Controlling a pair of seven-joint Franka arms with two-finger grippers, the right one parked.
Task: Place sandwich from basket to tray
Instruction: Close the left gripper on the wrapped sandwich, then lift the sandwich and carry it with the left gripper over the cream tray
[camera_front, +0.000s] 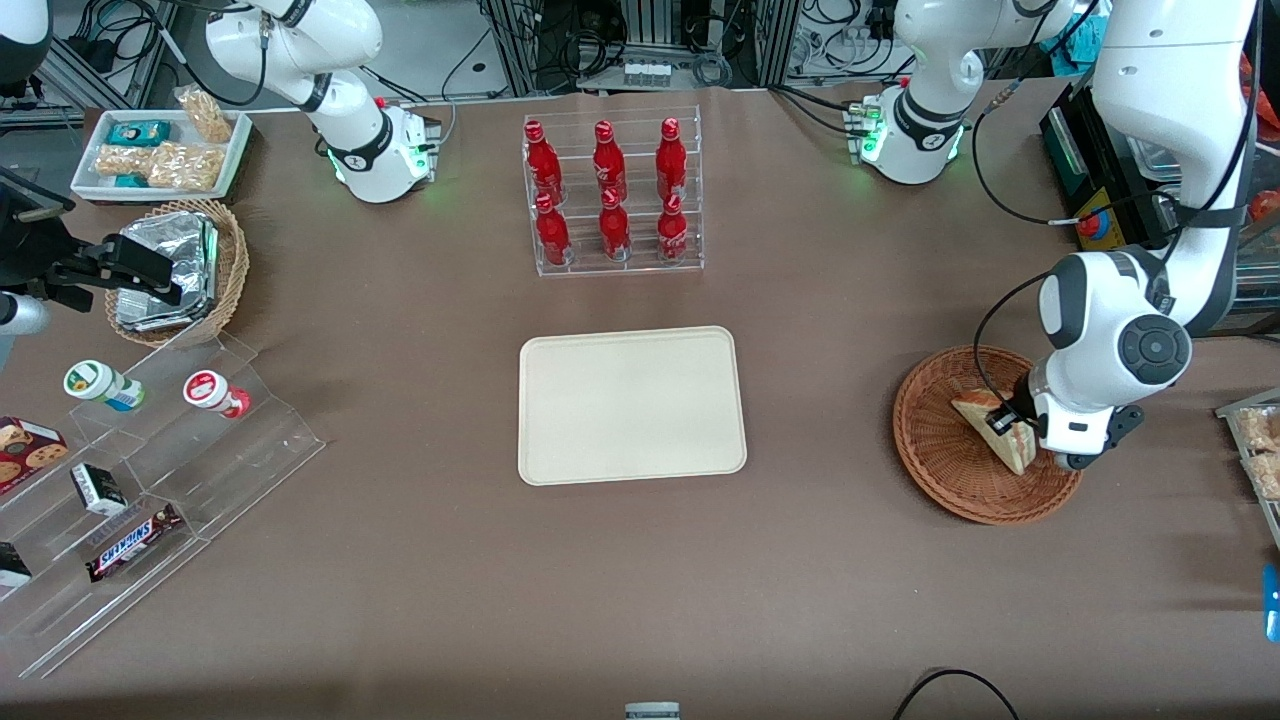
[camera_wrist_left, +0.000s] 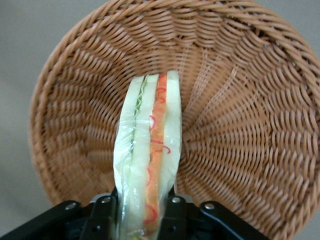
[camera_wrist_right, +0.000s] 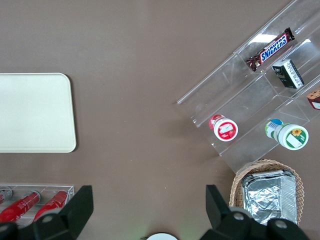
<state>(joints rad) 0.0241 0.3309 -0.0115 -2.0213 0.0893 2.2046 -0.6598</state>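
reddish-brown woven basket (camera_wrist_left: 240, 100); pale sandwich (camera_wrist_left: 149, 150) with orange and green layers; cream tray (camera_front: 632, 404); black gripper (camera_wrist_left: 140, 220).

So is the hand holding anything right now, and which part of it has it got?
Yes. The hand is shut on the sandwich over the basket, its fingers pressing the two bread faces at one end of the wedge.

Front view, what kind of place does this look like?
Probably a robotics lab's mock snack counter: bottle rack, candy display steps, cable-strewn equipment racks. The gripper, over the basket, grips the sandwich.
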